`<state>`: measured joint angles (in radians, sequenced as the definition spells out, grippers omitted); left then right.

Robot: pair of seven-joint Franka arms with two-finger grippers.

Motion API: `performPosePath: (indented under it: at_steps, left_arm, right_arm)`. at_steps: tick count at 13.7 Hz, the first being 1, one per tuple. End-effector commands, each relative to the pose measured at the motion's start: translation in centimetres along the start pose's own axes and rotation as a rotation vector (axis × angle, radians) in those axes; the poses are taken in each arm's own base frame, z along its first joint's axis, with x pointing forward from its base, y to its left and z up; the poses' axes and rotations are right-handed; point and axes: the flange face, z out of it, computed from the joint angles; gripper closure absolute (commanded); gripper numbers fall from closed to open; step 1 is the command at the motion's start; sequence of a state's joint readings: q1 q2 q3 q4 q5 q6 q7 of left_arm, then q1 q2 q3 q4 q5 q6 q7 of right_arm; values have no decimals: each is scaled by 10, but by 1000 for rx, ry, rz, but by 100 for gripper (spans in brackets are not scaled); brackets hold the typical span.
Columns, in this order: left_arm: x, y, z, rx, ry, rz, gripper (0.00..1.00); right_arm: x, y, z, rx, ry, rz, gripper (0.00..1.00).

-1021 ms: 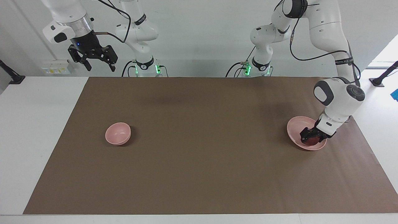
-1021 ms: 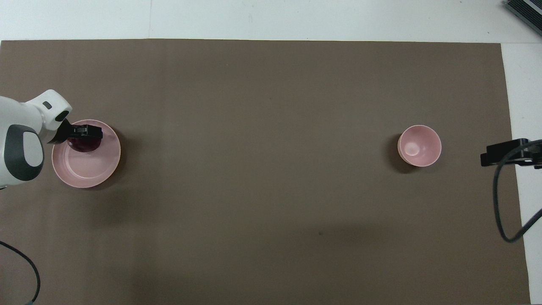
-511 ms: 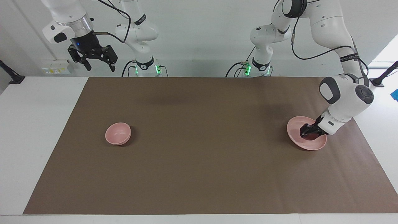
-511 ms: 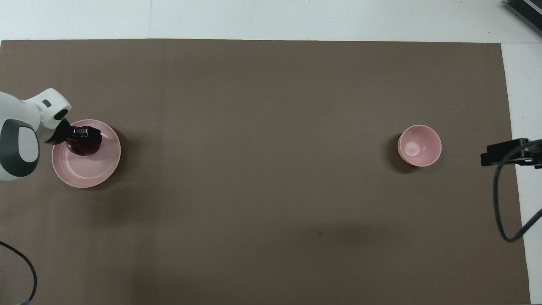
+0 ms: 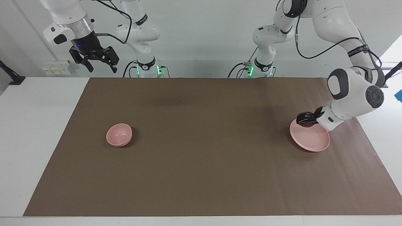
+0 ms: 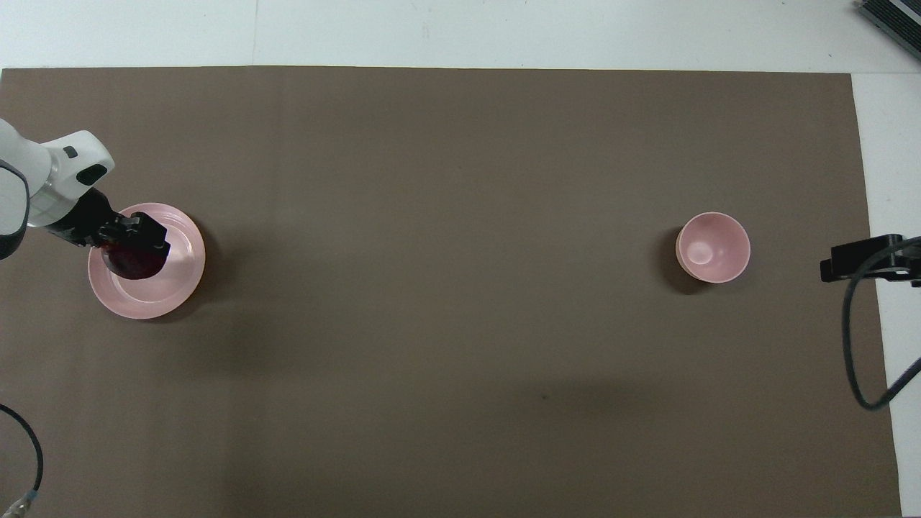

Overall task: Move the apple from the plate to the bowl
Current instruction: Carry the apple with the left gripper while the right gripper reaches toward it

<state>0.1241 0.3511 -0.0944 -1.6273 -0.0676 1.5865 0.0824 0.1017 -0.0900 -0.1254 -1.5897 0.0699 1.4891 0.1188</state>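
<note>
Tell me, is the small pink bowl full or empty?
Empty: the bowl shows only its bare pink inside; the apple is elsewhere.

I see bare brown mat (image 5: pixel 204 125) all the way between plate (image 5: pixel 312 139) and bowl (image 5: pixel 119 134), nothing standing on that path, bowl's mouth uncovered, right gripper (image 5: pixel 98 64) parked high, seemingly clear of it

A plain brown mat (image 5: pixel 201 157) covers most of the white counter (image 5: pixel 37 125). The plate (image 5: pixel 312 139) and the bowl (image 5: pixel 118 135) are the same pale, glossy pink with no pattern. The apple (image 6: pixel 133 260) is a deep dark red. Both arms are glossy white with dark grey joint caps, and each end effector, left (image 5: pixel 305 119) and right (image 5: pixel 99 61), is black.
</note>
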Motion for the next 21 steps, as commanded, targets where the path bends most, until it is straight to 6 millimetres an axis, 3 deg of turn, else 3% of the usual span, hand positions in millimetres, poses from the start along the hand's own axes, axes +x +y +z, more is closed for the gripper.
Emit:
performPosePath:
  at_steps: [1, 8, 14, 18, 21]
  left_arm:
    - [-5, 34, -5, -73, -105, -143, 100]
    - [-6, 136, -14, -477, -295, -549, 100]
    - [-9, 229, -34, -761, -549, -819, 100]
    - [-20, 301, -43, -919, -676, -843, 100]
    - [-36, 360, -45, -997, -774, -897, 100]
  right_arm:
    - [3, -3, 11, 50, 8, 83, 0]
    - [4, -9, 19, 63, -5, 79, 0]
    - [20, -5, 30, 439, -63, 332, 0]
    - [36, -19, 49, 686, -155, 380, 0]
    - [35, -50, 61, 799, -140, 275, 0]
